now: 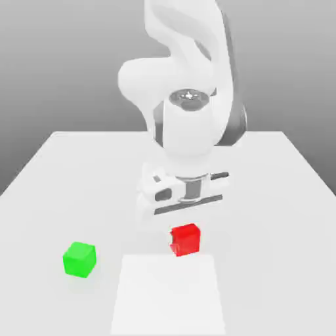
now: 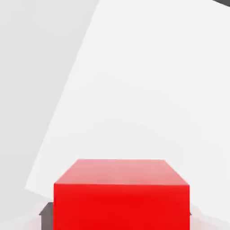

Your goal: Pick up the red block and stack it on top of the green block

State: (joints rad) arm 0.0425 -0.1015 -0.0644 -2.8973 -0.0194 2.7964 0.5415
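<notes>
red block point(image 1: 186, 240): held. it sits between the two fingers of the gripper point(image 1: 186, 229), which pinch it from opposite sides; spread only as wide as the block, one at each side face in the hand view. a dark piece of finger point(image 2: 47, 217) shows at one side, a sliver at the other.

look: bright red, plain faces, sharp edges; top face paler than the front one in the hand view. in the exterior view it is turned a little, its lower edge near the far edge of the white sheet point(image 1: 168, 295). whether it touches the table point(image 1: 262, 262) or hangs just above: cannot tell.

green block point(image 1: 80, 260): on the table, toward the exterior view's left, well apart from the red one, beside the sheet, turned at an angle. arm point(image 1: 188, 125): reaches down over the red block, hand above it.
</notes>
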